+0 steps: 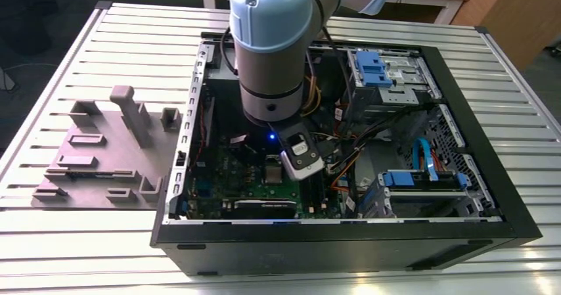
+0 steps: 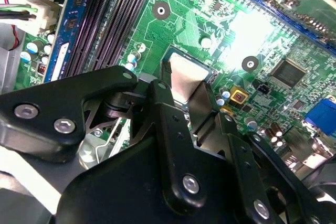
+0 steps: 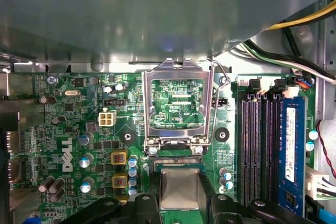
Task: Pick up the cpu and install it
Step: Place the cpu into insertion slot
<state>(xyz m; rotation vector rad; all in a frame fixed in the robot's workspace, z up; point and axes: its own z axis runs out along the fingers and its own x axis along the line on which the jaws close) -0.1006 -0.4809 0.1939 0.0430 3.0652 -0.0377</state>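
Gripper (image 2: 181, 95) jaws clamp cpu (image 3: 179, 188) by opposite edges, at open socket (image 3: 177, 162) beside raised load plate (image 3: 177, 69). Risk: tilt or offset bends socket pins. Seating: cannot tell.

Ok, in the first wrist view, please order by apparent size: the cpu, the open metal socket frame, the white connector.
Largest: metal socket frame.
Then the cpu, partly hidden, so its full size is unsure.
Smallest: white connector.
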